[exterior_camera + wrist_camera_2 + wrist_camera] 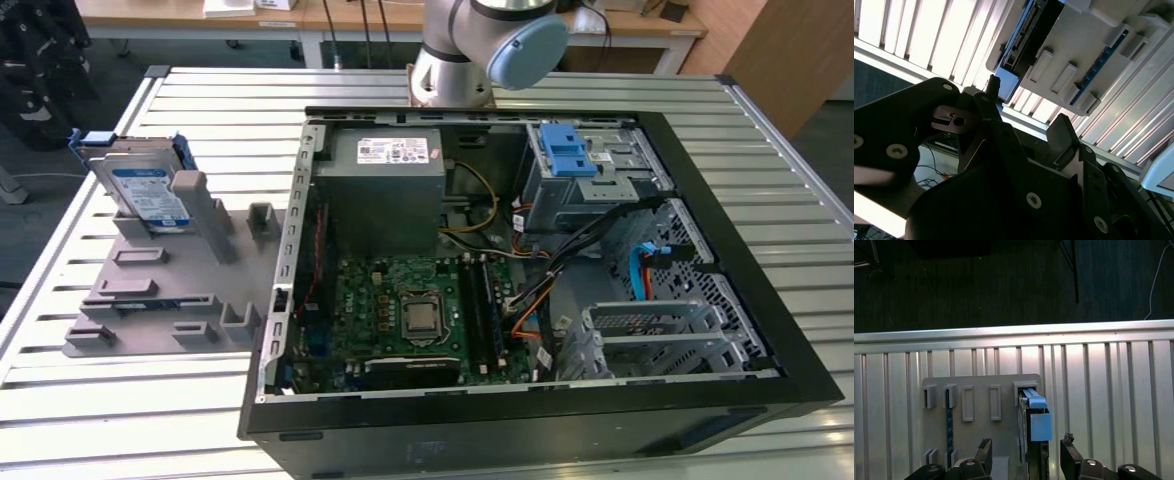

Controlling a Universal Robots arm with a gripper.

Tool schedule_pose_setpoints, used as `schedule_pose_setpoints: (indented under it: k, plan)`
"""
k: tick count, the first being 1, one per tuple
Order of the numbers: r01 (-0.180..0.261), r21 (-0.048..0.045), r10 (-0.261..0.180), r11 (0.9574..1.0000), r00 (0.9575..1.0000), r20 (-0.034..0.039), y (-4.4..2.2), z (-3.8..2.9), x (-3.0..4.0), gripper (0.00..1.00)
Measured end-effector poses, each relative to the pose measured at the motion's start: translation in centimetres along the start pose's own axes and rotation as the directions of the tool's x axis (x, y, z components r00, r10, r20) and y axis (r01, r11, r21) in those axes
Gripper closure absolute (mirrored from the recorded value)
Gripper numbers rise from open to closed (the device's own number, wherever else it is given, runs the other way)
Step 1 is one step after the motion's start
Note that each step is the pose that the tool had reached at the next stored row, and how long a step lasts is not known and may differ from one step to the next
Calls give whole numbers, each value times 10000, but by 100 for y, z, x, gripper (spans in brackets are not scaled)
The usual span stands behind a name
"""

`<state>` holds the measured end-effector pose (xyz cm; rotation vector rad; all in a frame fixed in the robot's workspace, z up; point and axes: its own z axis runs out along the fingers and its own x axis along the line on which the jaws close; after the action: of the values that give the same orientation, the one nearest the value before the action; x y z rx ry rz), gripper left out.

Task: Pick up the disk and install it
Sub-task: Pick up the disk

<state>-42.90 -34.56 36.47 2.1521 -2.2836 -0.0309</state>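
The disk (147,190) is silver with a white-and-blue label and a blue bracket. It stands on edge in a slot of the grey holder (160,290) at the exterior view's left. In the first wrist view I see the disk (1035,415) edge-on, its blue bracket end towards the camera. My gripper (1026,442) is open, with one black fingertip (985,445) on each side of the disk and a gap on both sides. In the second wrist view the gripper (1026,107) hangs apart from the disk (1021,40) and holds nothing.
An open computer case (534,250) lies on the slatted metal table (200,100), to the right of the holder. Inside are a grey power-supply box (387,190), a motherboard (414,310), loose cables and a drive cage with blue latch tabs (567,150). The arm's base (461,60) stands behind the case.
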Motion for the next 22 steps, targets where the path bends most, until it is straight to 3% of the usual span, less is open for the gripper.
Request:
schedule_pose_setpoints:
  k: [5, 12, 19, 22]
  plan:
    - [0, 3, 0, 10000, 10000, -2, 7, 43, -16, 35]
    - [-126, 6, 126, 9999, 9999, -2, 10, 154, -33, 35]
    - [-128, 5, 128, 9999, 9999, -2, 10, 158, -33, 35]
    - [-127, 6, 127, 9999, 9999, -1, 10, 191, -33, 35]
